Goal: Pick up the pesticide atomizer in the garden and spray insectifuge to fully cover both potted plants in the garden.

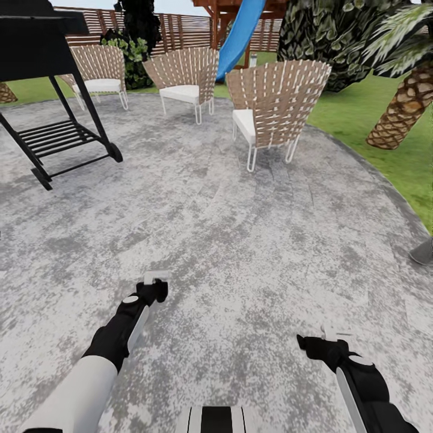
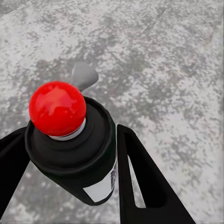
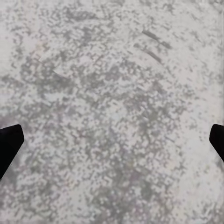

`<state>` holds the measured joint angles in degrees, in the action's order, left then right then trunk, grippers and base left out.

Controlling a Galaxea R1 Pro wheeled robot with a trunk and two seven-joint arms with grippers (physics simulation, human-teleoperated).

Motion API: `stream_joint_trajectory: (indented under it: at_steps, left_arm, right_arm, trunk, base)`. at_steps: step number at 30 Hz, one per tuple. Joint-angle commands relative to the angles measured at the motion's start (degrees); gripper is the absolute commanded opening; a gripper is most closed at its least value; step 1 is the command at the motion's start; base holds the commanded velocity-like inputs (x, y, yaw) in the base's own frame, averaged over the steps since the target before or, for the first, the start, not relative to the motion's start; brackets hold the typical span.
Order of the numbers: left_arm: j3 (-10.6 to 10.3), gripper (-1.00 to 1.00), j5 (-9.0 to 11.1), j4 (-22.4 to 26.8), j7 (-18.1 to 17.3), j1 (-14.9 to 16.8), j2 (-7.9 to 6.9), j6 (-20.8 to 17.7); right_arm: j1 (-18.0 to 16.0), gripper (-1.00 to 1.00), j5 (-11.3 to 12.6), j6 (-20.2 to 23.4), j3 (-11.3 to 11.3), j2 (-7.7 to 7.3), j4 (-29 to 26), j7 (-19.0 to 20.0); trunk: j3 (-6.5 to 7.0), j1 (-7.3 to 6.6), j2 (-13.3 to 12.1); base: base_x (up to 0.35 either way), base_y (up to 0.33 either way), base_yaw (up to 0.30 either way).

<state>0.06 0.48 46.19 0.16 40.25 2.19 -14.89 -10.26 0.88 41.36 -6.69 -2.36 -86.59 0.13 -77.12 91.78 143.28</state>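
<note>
Head view: the robot stands on a grey mottled patio (image 1: 240,240) bordered by grass (image 1: 367,114); three woven chairs with white cushions (image 1: 273,108) stand ahead, a black grill stand (image 1: 54,129) at far left, a blue slide (image 1: 240,33) and a brown slatted fence (image 1: 180,30) behind, and a palm trunk (image 1: 400,108) at right. The left gripper (image 1: 155,282) is extended low over the paving at lower left, the right gripper (image 1: 328,337) at lower right; from this angle the jaw state of either cannot be told. Left wrist view: the pesticide atomizer (image 2: 74,149), a dark bottle with a red ball top and a white label, sits between the two black fingers (image 2: 140,177) of the left gripper (image 2: 70,163), which close against its body on both sides; the bottle's grey nozzle sticks out behind the ball. Right wrist view: the fingertips (image 3: 9,144) of the right gripper (image 3: 112,144) appear at opposite edges of the frame, spread wide with nothing between them, above bare mottled paving.
</note>
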Motion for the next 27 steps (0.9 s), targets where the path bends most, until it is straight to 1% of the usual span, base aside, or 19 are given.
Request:
stream_joint_trajectory:
  at_steps: [1,4,11,14,16,17,27]
  left_arm:
    - [0.0,-1.0,0.0,0.1,0.0,0.0,0.01,-0.7]
    - [0.0,-1.0,0.1,0.1,0.0,-0.1,0.01,-2.1]
    - [0.0,-1.0,0.0,0.0,0.0,-0.1,0.01,-2.6]
    - [-0.1,-1.0,0.0,0.0,0.0,-0.1,0.01,-2.6]
    - [-0.1,-1.0,0.0,0.0,0.0,-0.1,0.07,-2.6]
    - [-0.1,-1.0,0.0,0.0,-0.1,-0.1,0.08,-2.6]
    - [-0.1,-1.0,0.0,0.0,-0.1,0.0,0.07,-2.6]
  right_arm:
    - [0.0,1.0,0.1,0.3,0.0,0.01,-0.1,0.0]
    - [0.0,1.0,0.1,0.3,0.0,0.01,-0.1,0.0]
    - [0.0,1.0,-0.2,0.4,0.0,0.03,-0.1,0.0]
    - [0.0,1.0,-0.2,1.8,0.0,0.06,-0.1,0.0]
    - [0.0,1.0,-0.2,5.4,0.0,0.06,-0.1,0.0]
    - [0.0,1.0,-0.2,5.9,0.0,0.04,-0.1,0.0]
    - [0.0,1.0,-0.2,6.7,0.0,0.04,-0.1,0.0]
  trunk:
    - [0.19,-0.03,0.0]
    - [0.85,-0.11,0.0]
    - [2.11,-1.65,-2.8]
    - [2.65,-2.31,-4.1]
    - [3.01,-2.75,-4.9]
    - [3.19,-2.97,-5.3]
    - [4.98,-5.16,-9.3]
  base:
    - [0.0,0.0,0.0]
    - [0.0,0.0,0.0]
    - [0.0,0.0,0.0]
    - [0.0,0.0,0.0]
    - [0.0,0.0,0.0]
    - [0.0,0.0,0.0]
    - [0.0,0.0,0.0]
